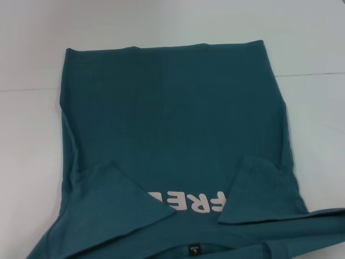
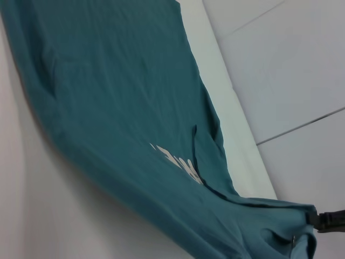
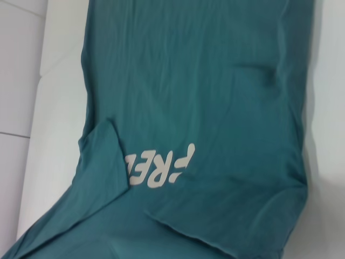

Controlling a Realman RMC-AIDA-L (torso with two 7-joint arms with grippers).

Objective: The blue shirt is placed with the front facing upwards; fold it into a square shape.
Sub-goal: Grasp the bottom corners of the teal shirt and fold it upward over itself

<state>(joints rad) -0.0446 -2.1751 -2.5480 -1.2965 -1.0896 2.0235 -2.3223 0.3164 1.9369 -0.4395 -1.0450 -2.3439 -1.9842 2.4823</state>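
- White worktop point(image 1: 32, 162) carries the blue shirt point(image 1: 172, 118), print up, hem toward the far edge, collar at the near edge.
- Both sleeves are folded inward over the chest.
- Right hand point(image 2: 330, 220) shows at the shirt's near corner; its fingers are closed on the cloth.
- Left hand is out of sight.

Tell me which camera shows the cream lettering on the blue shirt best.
The right wrist view: the cream lettering on the blue shirt reads "FRE", with one folded-in sleeve covering the rest. The head view shows the lettering cut by both folded sleeves. The left wrist view catches only an oblique sliver.
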